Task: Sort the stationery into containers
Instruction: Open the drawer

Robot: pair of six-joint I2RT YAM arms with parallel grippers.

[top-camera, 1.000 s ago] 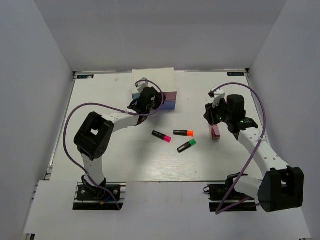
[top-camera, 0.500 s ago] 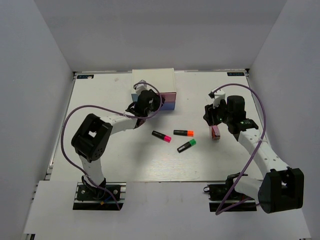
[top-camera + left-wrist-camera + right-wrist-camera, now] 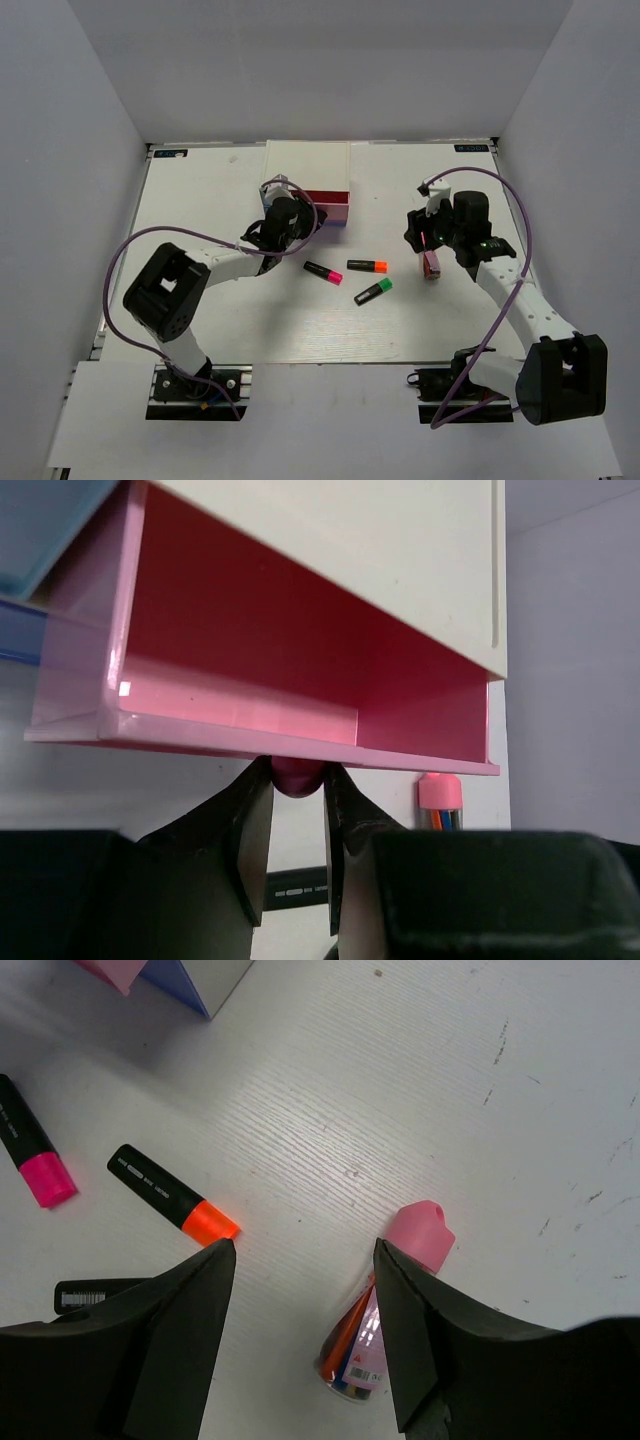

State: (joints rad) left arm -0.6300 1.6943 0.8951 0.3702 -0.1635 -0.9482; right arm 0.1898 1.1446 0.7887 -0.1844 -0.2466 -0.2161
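Note:
The white chest [image 3: 308, 160] stands at the back. Its pink drawer [image 3: 250, 695] is pulled out, and my left gripper [image 3: 296, 780] is shut on the knob [image 3: 296, 772] under the drawer's front edge; from above the left gripper [image 3: 300, 222] sits at the chest's front. Three black highlighters lie mid-table: pink cap [image 3: 322, 272], orange cap [image 3: 367, 266], green cap [image 3: 373, 291]. A clear pack with a pink cap [image 3: 385, 1325] lies just under my right gripper [image 3: 300, 1250], which stands open above the table, holding nothing.
A light blue drawer [image 3: 40, 520] sits left of the pink one, and a dark blue drawer [image 3: 20, 645] sits beneath them. The pink-capped pack [image 3: 431, 264] lies right of the highlighters. Grey walls enclose the table on three sides.
The left gripper has drawn the pink drawer out towards the near side, showing its red inside. The right gripper's jaws have spread wider over the pack.

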